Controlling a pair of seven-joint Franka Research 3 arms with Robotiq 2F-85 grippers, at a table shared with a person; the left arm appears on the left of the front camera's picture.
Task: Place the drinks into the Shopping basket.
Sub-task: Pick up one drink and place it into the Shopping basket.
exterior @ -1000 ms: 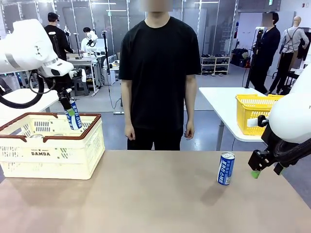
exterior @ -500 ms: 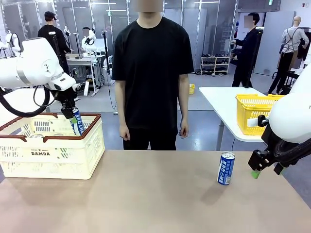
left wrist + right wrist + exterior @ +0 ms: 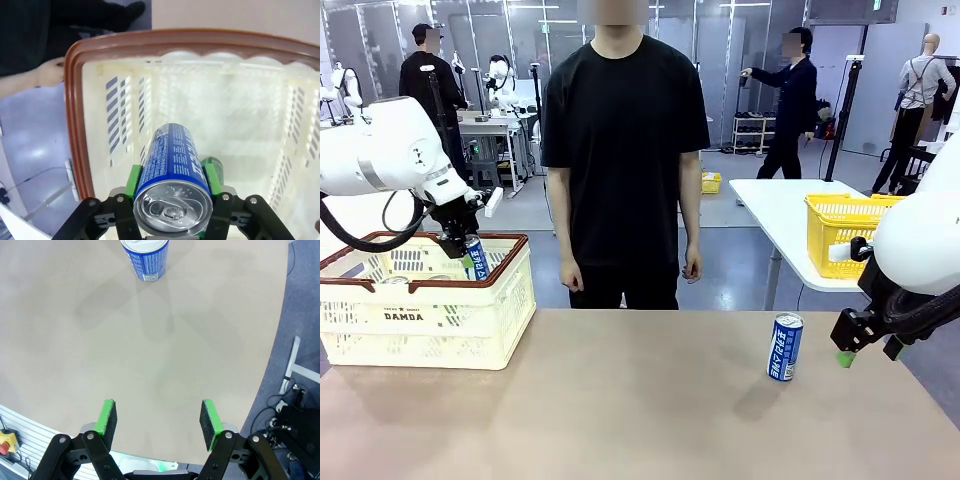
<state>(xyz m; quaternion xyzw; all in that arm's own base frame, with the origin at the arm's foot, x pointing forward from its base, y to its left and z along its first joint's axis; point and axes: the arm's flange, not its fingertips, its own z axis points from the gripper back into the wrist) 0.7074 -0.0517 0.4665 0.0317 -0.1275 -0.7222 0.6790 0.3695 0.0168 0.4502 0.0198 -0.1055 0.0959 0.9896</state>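
Clamping slim blue metal can (image 3: pixel 172 155), left gripper (image 3: pixel 172 179) above slotted cream plastic basket (image 3: pixel 74 125)

basket (image 3: pixel 420 330) left on table (image 3: pixel 620 410); held can (image 3: pixel 475 256) over it; standing can (image 3: pixel 785 347) right

One blue can (image 3: pixel 475 256) hangs tilted just inside the cream, brown-rimmed basket (image 3: pixel 420 328), above a green can (image 3: pixel 215 168) in it. Another blue can (image 3: pixel 785 347) stands upright on the worktop (image 3: pixel 620 400).
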